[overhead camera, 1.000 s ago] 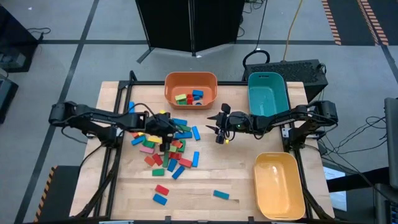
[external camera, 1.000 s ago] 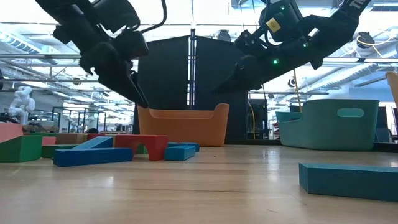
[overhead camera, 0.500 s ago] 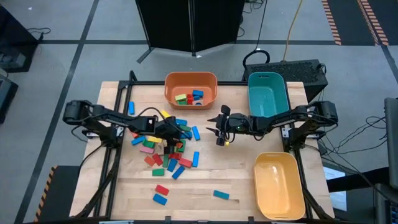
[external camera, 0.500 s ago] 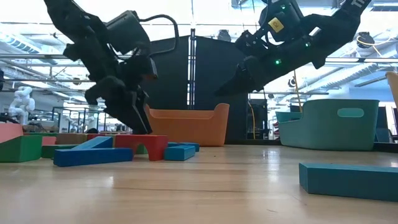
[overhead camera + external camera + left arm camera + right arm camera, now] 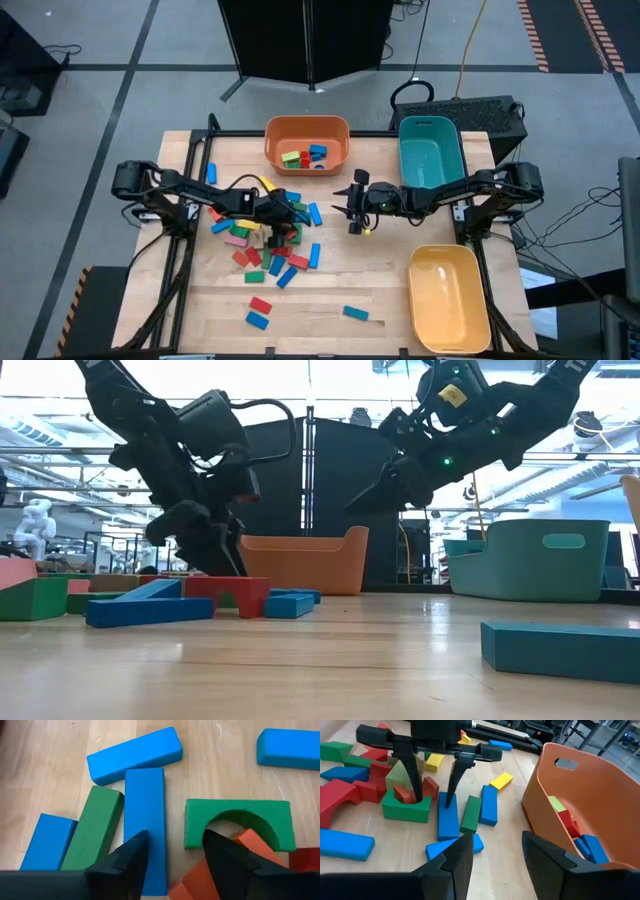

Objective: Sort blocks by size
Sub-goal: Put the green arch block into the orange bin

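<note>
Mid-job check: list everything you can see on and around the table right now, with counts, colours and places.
blocks in the pile: roughly twenty, red, blue, green, yellow, pink; left-centre of the table.
green arch block: one, in the pile, between the left gripper's fingers.
stray blocks: about three, red and blue; near edge.
orange bin: one, far edge centre, holding a few blocks.
teal bin: one, far right.
yellow bin: one, near right.
table: one, pale wood.
left gripper: open, down over the pile.
right gripper: open, held above the table's centre.
</note>
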